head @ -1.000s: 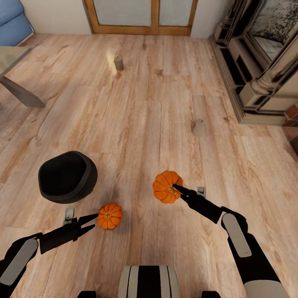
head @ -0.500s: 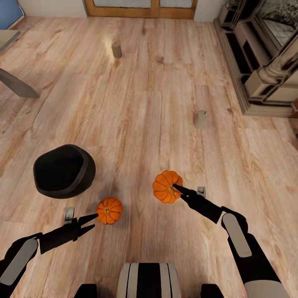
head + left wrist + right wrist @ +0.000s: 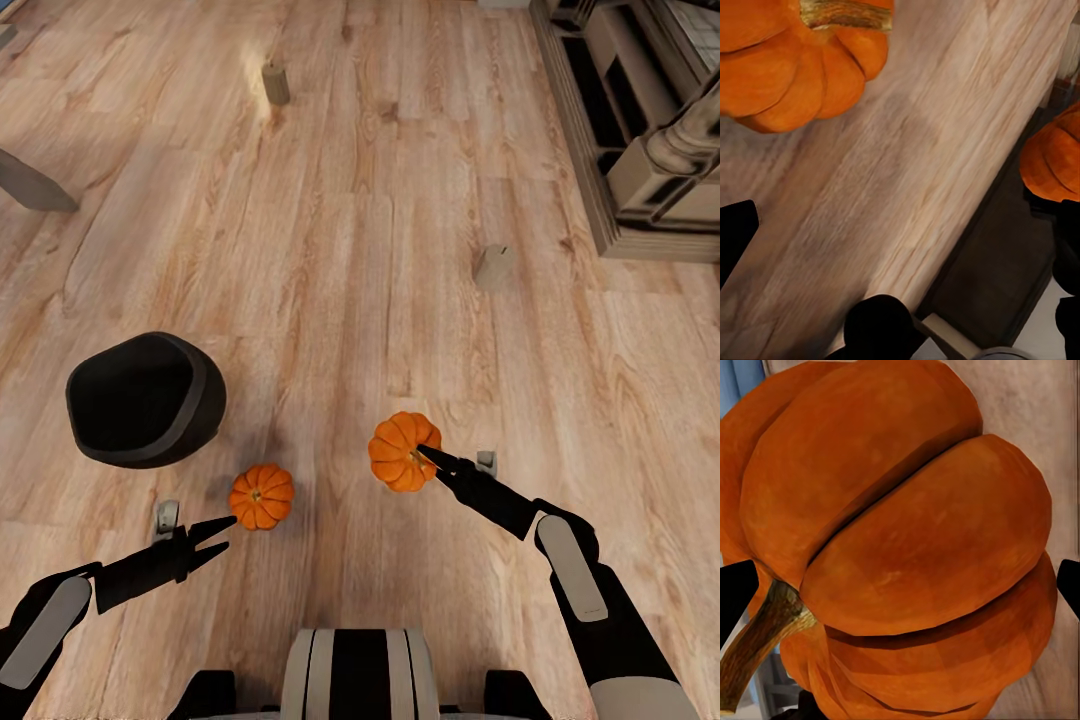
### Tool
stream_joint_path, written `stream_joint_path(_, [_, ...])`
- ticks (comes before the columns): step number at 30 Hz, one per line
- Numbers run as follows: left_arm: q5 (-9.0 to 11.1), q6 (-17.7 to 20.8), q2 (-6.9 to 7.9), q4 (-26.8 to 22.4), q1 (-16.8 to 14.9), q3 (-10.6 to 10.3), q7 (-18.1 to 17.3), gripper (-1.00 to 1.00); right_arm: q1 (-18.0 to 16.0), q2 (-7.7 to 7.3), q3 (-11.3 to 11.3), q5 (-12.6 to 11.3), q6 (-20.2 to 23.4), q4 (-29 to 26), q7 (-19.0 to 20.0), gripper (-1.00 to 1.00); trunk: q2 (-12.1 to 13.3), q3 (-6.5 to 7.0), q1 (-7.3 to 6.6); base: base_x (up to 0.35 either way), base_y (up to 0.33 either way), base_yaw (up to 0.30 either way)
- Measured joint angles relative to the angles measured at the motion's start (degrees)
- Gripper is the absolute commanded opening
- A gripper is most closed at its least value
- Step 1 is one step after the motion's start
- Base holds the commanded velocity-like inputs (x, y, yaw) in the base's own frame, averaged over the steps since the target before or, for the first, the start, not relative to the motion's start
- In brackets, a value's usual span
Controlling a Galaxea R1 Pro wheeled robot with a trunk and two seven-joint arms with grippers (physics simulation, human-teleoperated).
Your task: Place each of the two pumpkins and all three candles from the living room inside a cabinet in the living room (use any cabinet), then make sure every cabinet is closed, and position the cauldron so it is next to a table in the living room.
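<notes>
A pale wooden plank floor (image 3: 350, 250) runs from the near edge to the far end of the room, with a stone-coloured fireplace (image 3: 650, 130) at the far right and a grey table leg (image 3: 35, 185) at the far left. The right gripper (image 3: 428, 458) holds 1 pumpkin (image 3: 400, 450) by its top, near the stem, carried above the floor to the right of centre; from the right wrist, that pumpkin (image 3: 900, 540) sits between the 2 dark fingertips. The left gripper (image 3: 222, 532) has its fingers spread apart, empty, just near of the second pumpkin (image 3: 261, 495), which rests on the floor. The black cauldron (image 3: 145, 398) stands to the left, a little farther off. 2 candles stand on the floor: 1 (image 3: 495, 268) to the right in the middle distance, 1 (image 3: 275, 83) far off and left of centre
</notes>
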Motion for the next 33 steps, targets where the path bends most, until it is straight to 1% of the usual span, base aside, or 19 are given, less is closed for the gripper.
stream_joint_path(11, [0.0,0.0,-0.06,0.0,0.0,0.0,0.0,1.00,0.0,0.00,0.0,0.0,-0.1,0.1,0.0,-1.00,-0.1,-2.44,0.28,0.000,0.000,0.000])
stream_joint_path(19, [0.1,0.0,0.00,0.0,0.0,0.1,0.0,1.00,0.0,0.01,0.0,0.0,-0.1,0.2,0.0,-1.00,-0.1,-2.45,0.28,0.005,0.000,0.000])
stream_joint_path(24, [0.1,0.1,0.05,0.0,0.0,0.1,0.0,1.00,0.0,0.00,0.0,-0.1,-0.1,0.3,0.0,-1.00,-0.1,-2.44,0.26,0.164,0.000,0.000])
stream_joint_path(33, [0.1,0.1,0.09,0.0,0.0,0.2,0.0,1.00,0.0,0.00,0.0,0.0,-0.2,0.4,-0.1,-1.00,-0.1,-2.44,0.28,0.016,0.000,0.000])
